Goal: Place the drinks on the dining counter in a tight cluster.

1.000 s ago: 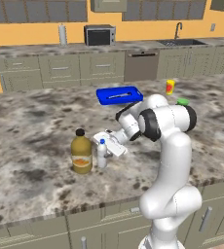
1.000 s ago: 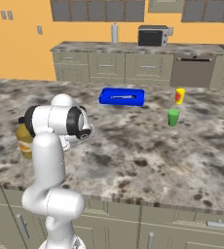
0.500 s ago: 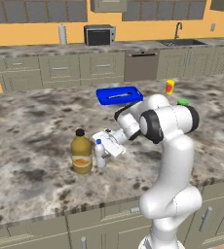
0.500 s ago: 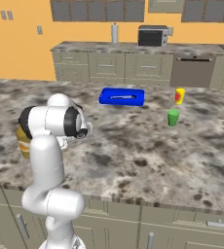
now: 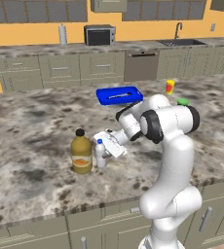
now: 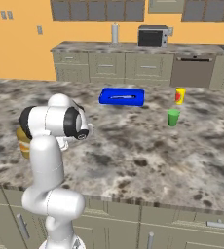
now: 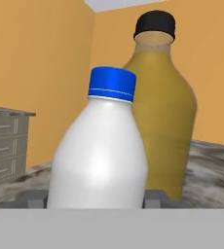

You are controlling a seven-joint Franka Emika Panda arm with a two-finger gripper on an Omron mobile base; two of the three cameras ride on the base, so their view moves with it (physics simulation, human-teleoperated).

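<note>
Straddling white bottle (image 7: pixel 98 160) w/ jaws spread either side of its lower body, upright on tabletop (image 5: pixel 31 121) just beside amber jug (image 5: pixel 81 152); prob. light, smooth, tippy—grip mid-body.

The left base camera sits behind the arm (image 5: pixel 170 160), looking forward and down across the surface (image 5: pixel 31 126) toward the far wall cabinets. The right base camera looks the same way from the other side, so both share the blue tray (image 5: pixel 119 95), the two cups and the microwave (image 6: pixel 153 36). The hand camera sits low and very close to the white bottle (image 7: pixel 99 160), with the jug (image 7: pixel 165 116) just behind it.
</note>
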